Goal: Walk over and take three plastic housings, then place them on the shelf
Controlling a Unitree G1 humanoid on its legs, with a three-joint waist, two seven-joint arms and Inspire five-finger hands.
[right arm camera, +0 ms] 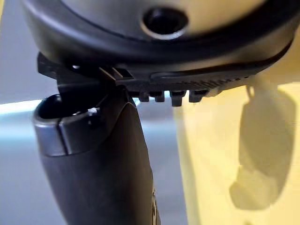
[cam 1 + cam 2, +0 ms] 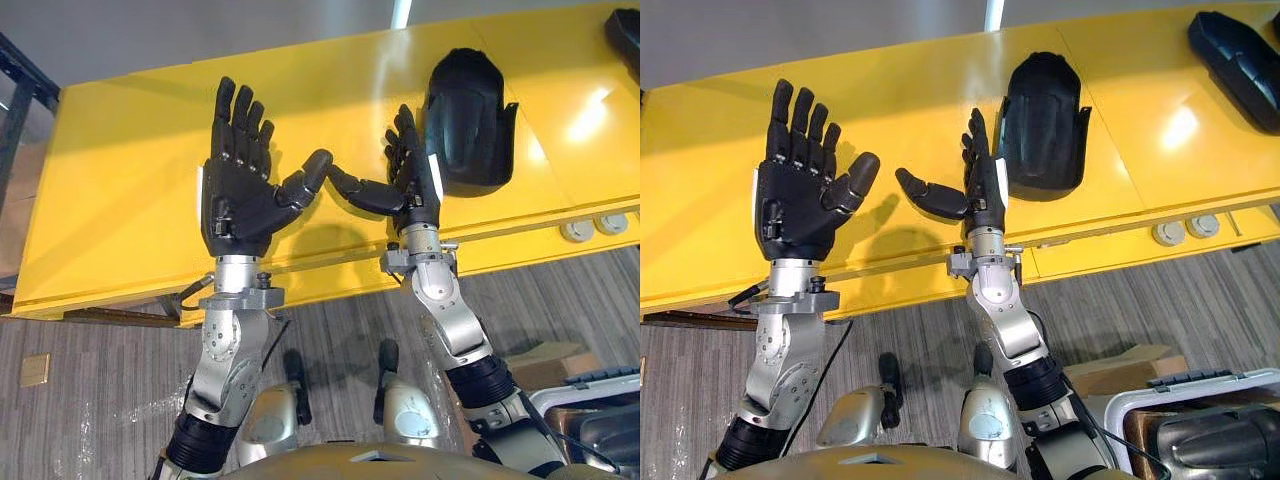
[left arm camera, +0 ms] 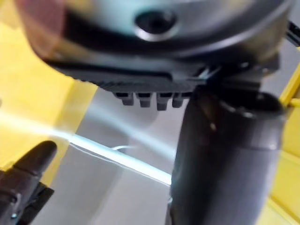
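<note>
A black plastic housing (image 2: 468, 122) lies on the yellow table (image 2: 120, 180), just right of my right hand. A second black housing (image 2: 1238, 58) rests at the table's far right. Both hands are raised over the table's front part with fingers straight and thumbs pointing toward each other. My left hand (image 2: 238, 190) is open, palm toward the camera, holding nothing. My right hand (image 2: 412, 180) is open and edge-on, its fingers beside the near housing without touching it. The right thumb (image 1: 98, 159) fills much of the right wrist view, the left thumb (image 3: 225, 154) the left wrist view.
Two white round discs (image 2: 592, 227) sit on the table's front edge at the right. A grey bin (image 2: 1200, 425) with dark parts and a cardboard box (image 2: 1120, 370) stand on the floor at lower right. A dark frame (image 2: 18, 90) stands left of the table.
</note>
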